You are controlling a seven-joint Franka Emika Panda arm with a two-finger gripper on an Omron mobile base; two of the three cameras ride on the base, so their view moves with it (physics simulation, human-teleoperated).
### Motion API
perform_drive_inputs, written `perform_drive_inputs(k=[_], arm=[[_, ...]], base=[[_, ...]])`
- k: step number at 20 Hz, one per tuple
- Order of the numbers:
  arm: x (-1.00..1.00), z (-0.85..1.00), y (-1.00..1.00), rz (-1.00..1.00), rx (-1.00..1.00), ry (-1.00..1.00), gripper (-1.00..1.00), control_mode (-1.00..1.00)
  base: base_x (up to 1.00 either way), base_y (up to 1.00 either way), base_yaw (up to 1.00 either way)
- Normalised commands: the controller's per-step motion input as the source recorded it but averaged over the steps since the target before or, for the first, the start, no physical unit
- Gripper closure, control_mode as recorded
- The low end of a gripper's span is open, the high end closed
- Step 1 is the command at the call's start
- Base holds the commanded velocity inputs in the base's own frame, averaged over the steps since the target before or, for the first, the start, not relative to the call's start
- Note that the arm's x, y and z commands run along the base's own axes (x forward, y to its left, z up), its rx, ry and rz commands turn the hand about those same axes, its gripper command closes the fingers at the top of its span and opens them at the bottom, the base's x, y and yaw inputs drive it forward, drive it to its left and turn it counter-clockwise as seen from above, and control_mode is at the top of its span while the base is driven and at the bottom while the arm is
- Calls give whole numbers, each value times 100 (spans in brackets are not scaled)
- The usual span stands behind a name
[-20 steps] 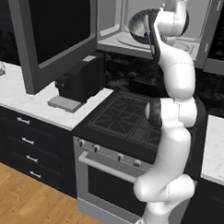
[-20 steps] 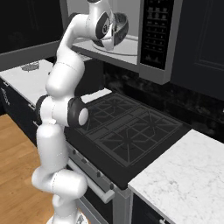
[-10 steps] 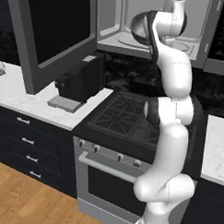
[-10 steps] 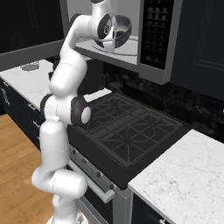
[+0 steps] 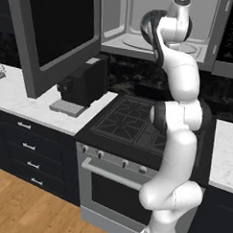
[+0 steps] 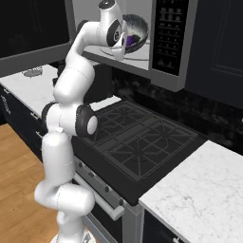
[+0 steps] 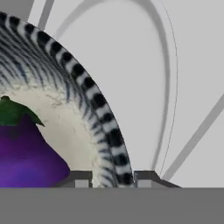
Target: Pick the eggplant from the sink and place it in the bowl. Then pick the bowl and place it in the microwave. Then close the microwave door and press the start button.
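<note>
My gripper (image 7: 112,178) is shut on the rim of the bowl (image 7: 94,100), one fingertip inside the wall and one outside. The bowl (image 6: 135,32) is dark and ribbed outside and pale inside. It hangs tilted in the open mouth of the microwave (image 6: 142,9), above the round glass turntable (image 5: 136,42). The purple eggplant (image 7: 26,159) with its green cap lies inside the bowl, and it shows as a purple patch (image 6: 129,42) in the right base view. The microwave door (image 5: 55,34) stands swung open to the left. The sink is out of view.
A black coffee machine (image 5: 83,86) stands on the white counter under the open door. The stove top (image 6: 137,137) lies below the microwave, with the button strip (image 6: 168,33) on the microwave's right side. More marble counter (image 6: 199,190) is at the right.
The hand has carried the bowl a little further into the microwave opening, and the upper arm has shifted with it. The door has not moved.
</note>
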Motion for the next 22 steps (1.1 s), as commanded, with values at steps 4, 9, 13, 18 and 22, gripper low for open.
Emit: perform_drive_inputs(k=[4, 9, 13, 18, 22], arm=[[0, 0, 1, 0, 0, -39, -100, -100], [-11, 0, 30, 0, 0, -65, -100, -100], [-91, 6, 31, 6, 0, -28, -100, -100], [-100, 30, 31, 3, -1, -2, -100, -100], [-100, 40, 19, 0, -8, 0, -100, -100]], base=[[0, 0, 0], [0, 0, 0], [0, 0, 0], [0, 0, 0], [0, 0, 0]])
